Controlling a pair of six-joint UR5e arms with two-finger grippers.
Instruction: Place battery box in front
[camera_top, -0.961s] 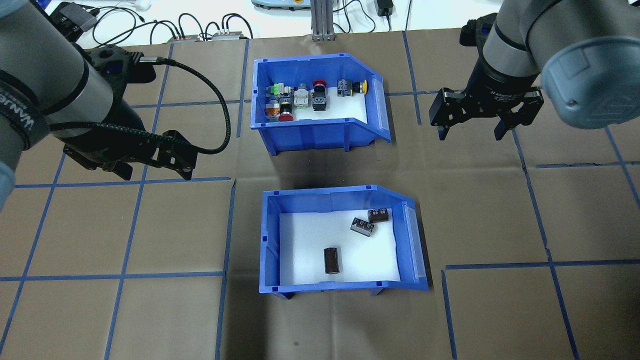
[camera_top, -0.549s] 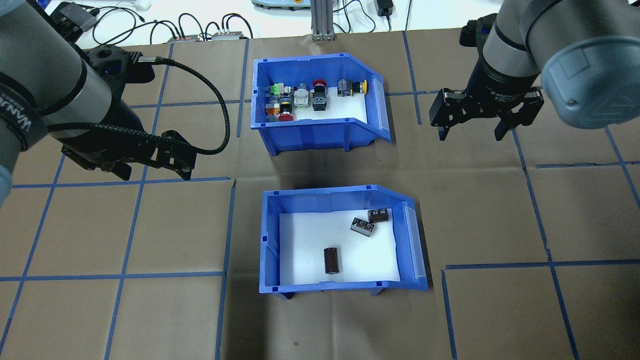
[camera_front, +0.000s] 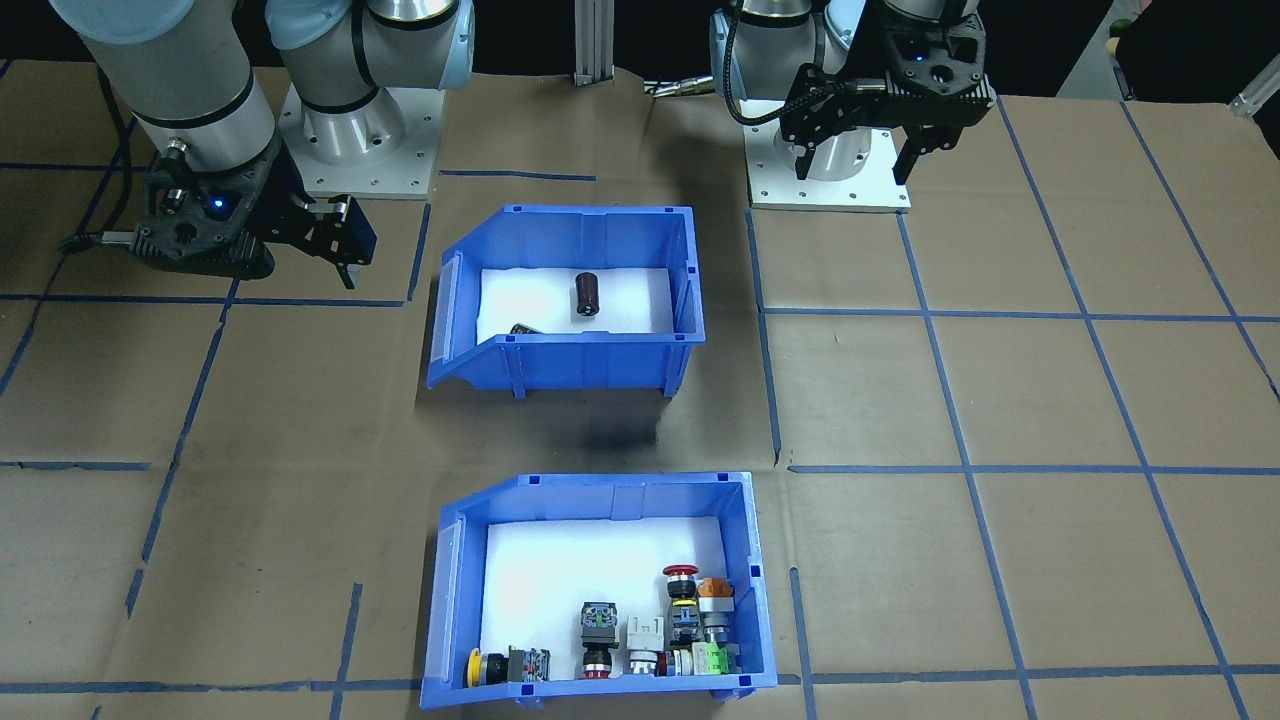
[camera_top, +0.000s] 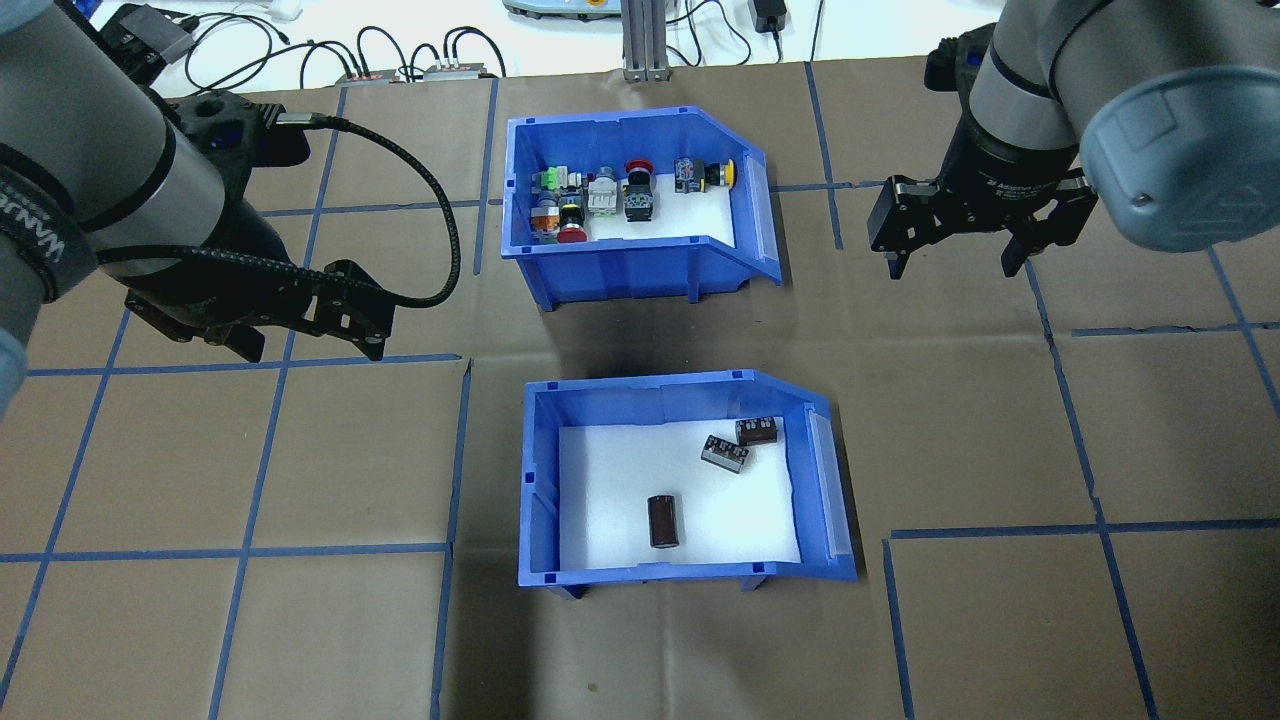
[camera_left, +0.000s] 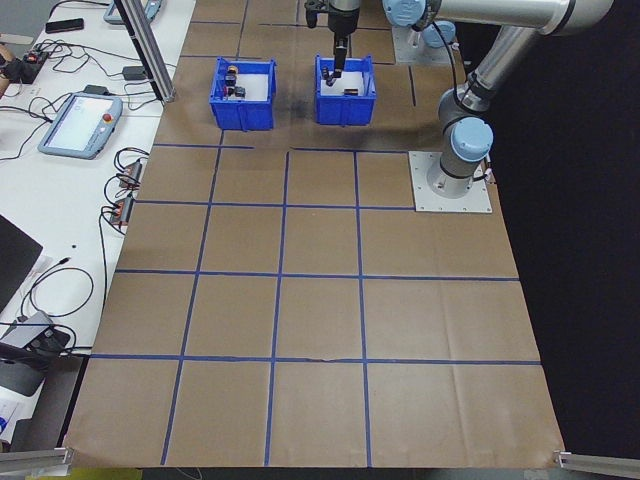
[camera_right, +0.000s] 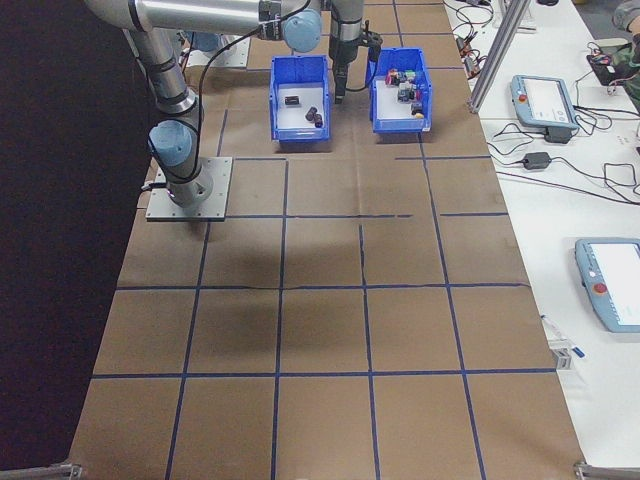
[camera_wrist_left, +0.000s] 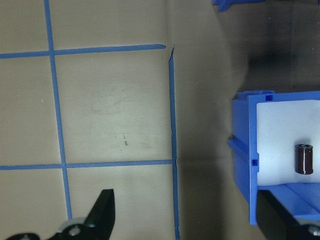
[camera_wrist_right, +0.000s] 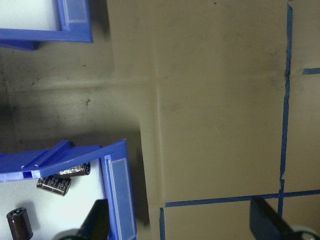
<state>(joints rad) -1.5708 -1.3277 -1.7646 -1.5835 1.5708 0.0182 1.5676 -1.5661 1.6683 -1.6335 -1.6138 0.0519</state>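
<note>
Exterior front-facing view: the battery box (camera_front: 560, 300) stood on the table (camera_front: 1000, 420) at the robot's side, holding dark cylinders lying on their sides. The switch bin (camera_front: 600, 590) stood on the operators' side, well apart from it. The left claw (camera_front: 855, 155) and the right claw (camera_front: 340, 255) both hung released, holding nothing.

Overhead exterior view: the battery box (camera_top: 690, 480) sat in the lower centre, its open front facing the view's right. It contained three cylinders (camera_top: 663, 521), two of them touching near the open front. The switch bin (camera_top: 630, 200) stood beyond it. The left claw (camera_top: 305, 345) hovered to the left of both bins, jaws spread. The right claw (camera_top: 955, 265) hovered to the right of the switch bin, jaws spread.

Exterior left and exterior right views: both bins appeared small at the far end of the table, side by side.

Left wrist-mounted view: the battery box (camera_wrist_left: 250, 165) showed at the right edge, apart from the open fingers (camera_wrist_left: 102, 212).

Right wrist-mounted view: the battery box (camera_wrist_right: 117, 190) lay at lower left, with the switch bin (camera_wrist_right: 45, 30) at upper left.
</note>
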